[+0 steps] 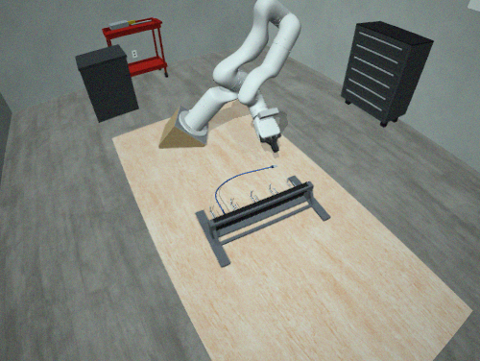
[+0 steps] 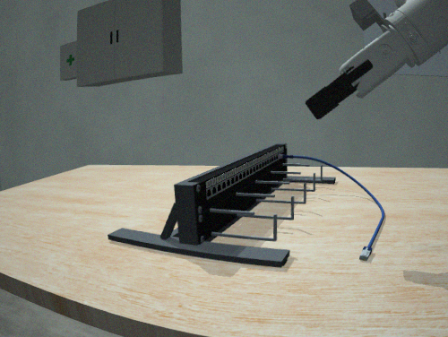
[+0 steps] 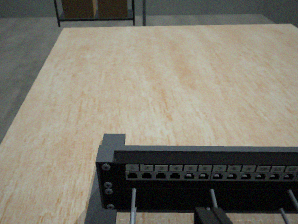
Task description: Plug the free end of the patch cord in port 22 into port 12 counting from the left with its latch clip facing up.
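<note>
worktop (image 2: 90, 269): pale wood grain, matt | rack (image 2: 188, 211): dark grey, metal-like, matt | rods at lower centre (image 2: 233, 213): grey, dull metal sheen | patch cord (image 2: 358, 185): blue, smooth plastic | arm (image 1: 250, 72): white, smooth, slight gloss | pincer (image 2: 320, 106): black, matt

Grey walls enclose a grey wood-plank floor (image 1: 58, 250). Beside the red two-shelf metal cart (image 1: 156, 34) stands a dark grey box cabinet (image 1: 107, 84); a black drawer chest (image 1: 384, 69) stands well apart from it.
</note>
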Available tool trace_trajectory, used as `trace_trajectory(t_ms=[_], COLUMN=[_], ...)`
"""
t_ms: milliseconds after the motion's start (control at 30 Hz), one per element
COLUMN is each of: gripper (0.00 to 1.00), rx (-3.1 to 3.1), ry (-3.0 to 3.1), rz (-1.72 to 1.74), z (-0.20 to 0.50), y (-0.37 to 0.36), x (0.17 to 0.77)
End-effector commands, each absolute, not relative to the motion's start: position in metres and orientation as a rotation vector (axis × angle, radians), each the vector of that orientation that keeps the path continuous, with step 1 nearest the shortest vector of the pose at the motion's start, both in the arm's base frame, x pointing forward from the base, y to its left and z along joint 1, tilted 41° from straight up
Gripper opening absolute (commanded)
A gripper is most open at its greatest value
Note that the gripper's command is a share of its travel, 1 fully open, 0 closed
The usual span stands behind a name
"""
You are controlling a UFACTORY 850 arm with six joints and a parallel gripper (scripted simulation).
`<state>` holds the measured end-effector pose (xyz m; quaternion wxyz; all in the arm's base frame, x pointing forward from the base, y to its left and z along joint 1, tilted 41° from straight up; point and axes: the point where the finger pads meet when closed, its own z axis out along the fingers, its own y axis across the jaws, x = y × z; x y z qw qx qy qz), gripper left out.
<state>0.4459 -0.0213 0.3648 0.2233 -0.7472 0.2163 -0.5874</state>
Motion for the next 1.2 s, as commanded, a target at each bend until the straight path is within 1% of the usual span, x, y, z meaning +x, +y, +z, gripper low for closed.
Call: trace_trajectory(t_ms=[0,433,900,1167], gripper=[0.00,0.00,0.00,0.00], rx=[-2.062,-2.062,-2.062,-2.062], ry=[0.597,0.597,0.597,0.597], rz=[-1.622,-1.622,-1.622,-1.622], z=[0.366,0.355,0.316,0.308], y=[-0.022,-0.038,-0.091,-0.101], x=[0.444,0.443,0.439,0.438])
